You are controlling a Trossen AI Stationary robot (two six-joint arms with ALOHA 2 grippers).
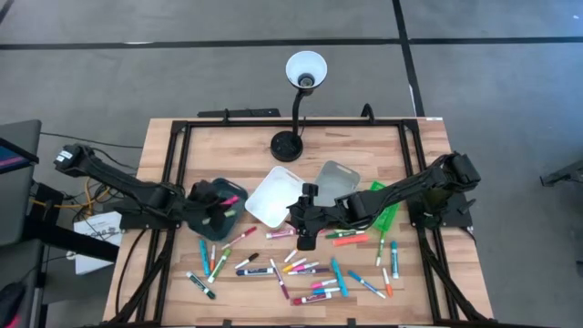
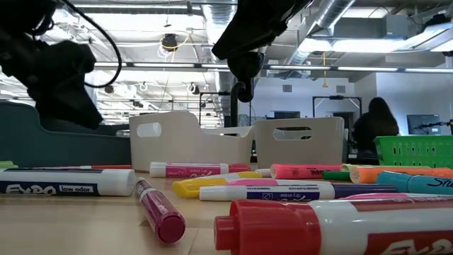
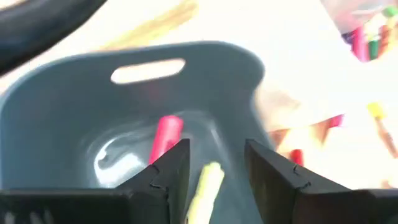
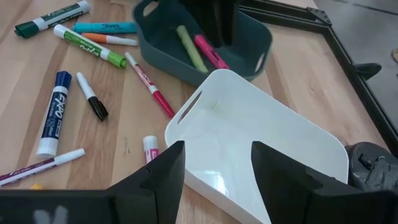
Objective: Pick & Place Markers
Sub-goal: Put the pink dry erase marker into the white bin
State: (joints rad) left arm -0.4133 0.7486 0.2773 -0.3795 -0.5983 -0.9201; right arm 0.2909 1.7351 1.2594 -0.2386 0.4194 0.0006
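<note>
The left gripper (image 1: 216,217) hung over the teal bin (image 1: 202,194) at about nine o'clock from the table's centre, its fingers (image 3: 166,171) parted and holding nothing. Inside the bin lay a pink marker (image 3: 164,135) and a yellow-green marker (image 3: 204,186). The right gripper (image 1: 306,231) stood near the centre, just beside the white bin (image 1: 266,202), released with its fingers (image 4: 163,171) spread and empty. The other markers (image 1: 301,266) lay scattered over the wooden table (image 1: 237,146) from about four to eight o'clock, apart from both grippers.
</note>
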